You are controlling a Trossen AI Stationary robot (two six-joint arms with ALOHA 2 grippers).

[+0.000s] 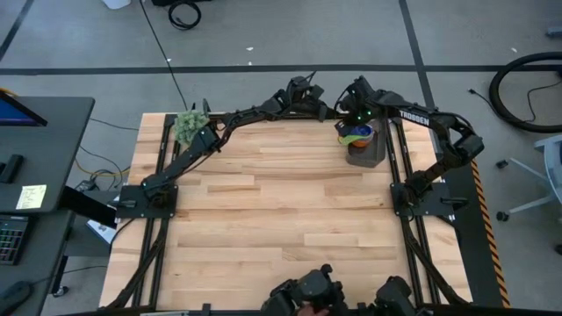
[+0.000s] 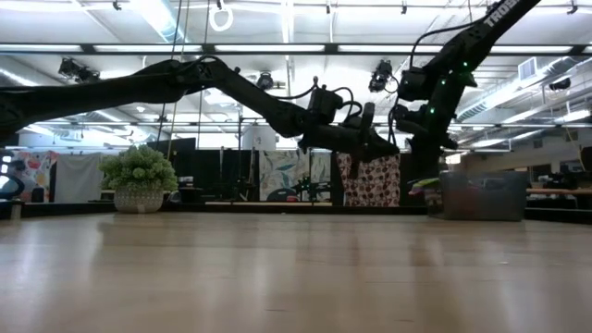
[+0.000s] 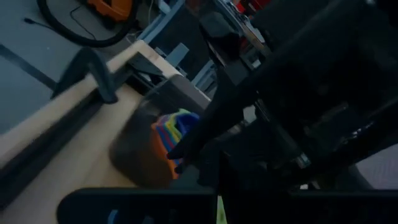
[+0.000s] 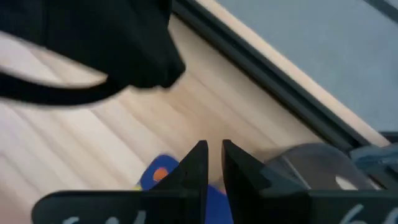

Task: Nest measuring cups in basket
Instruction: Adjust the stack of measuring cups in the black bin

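A bare stretch of pale wooden worktop [image 1: 281, 193] fills the near ground, with both dark arms reaching toward its far edge. At the far right, the dark grey basket [image 1: 367, 151] holds a stack of measuring cups [image 1: 356, 136]; blue, yellow, green and orange show from above, but the cups sit one inside another and cannot be counted. The right pincer [image 1: 360, 116] hangs directly over them, its two fingers [image 4: 198, 163] drawn nearly together with a thin gap between; whether they pinch a cup is hidden, since only a blue cup with an orange patch [image 4: 163, 174] peeks out below them. The left pincer [image 1: 327, 111] is pressed together just beside it at the far edge, its tips lost in dark, blurred shapes in its own wrist view. One fuzzy green plant [image 1: 190, 125] stands at the far left corner. From table height, the basket [image 2: 485, 195] hides all but a sliver of its contents.
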